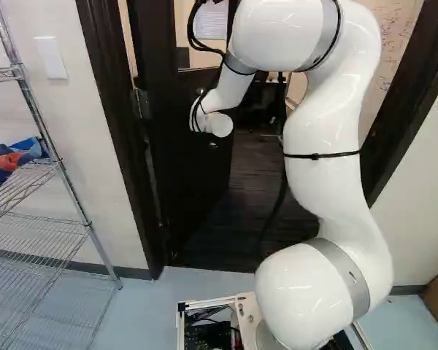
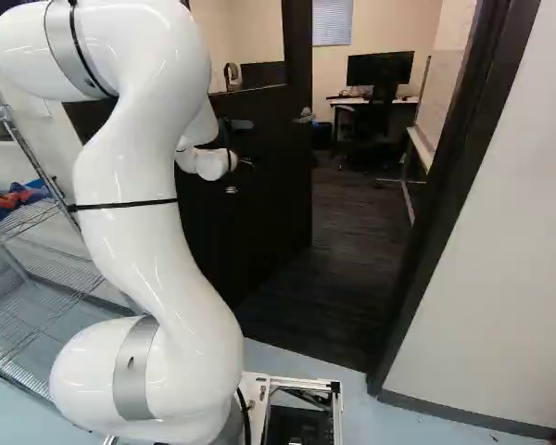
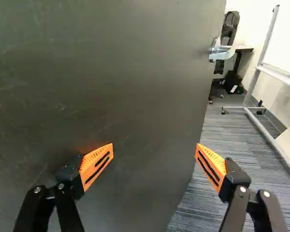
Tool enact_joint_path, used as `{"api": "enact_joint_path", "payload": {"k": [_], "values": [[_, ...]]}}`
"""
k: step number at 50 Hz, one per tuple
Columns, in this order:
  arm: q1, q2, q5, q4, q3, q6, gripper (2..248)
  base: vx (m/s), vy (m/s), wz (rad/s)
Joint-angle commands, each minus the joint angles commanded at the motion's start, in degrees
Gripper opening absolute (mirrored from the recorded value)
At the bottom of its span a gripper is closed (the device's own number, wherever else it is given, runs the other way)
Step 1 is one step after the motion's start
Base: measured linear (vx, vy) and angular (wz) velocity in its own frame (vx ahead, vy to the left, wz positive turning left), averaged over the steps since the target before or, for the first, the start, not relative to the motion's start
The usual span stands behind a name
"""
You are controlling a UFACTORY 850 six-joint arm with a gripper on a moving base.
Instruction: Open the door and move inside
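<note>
Half done: dark flat door [image 3: 121, 92] stood open, black orange-padded gripper [image 3: 154, 151] wide, empty, grey-carpeted doorway gap [image 3: 222, 135] at its two o'clock; silver-framed base [image 2: 302, 382] outside, entry pending

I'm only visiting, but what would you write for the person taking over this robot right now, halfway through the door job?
End effector: open, holding nothing, facing the door.
Handle: near the door's free edge, ahead of the end effector and off to one side, not gripped.
Done: door unlatched and partly open, swung into the room.
Left: probably push it wider, then drive the base through; it is outside the doorway.
</note>
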Motion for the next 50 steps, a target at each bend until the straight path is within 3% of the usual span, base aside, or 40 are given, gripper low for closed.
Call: {"api": "enact_joint_path", "payload": {"k": [50], "values": [[3.3,-5.5,0.0,-6.0,-7.2,0.0,247,0.000,0.000,0.000]]}}
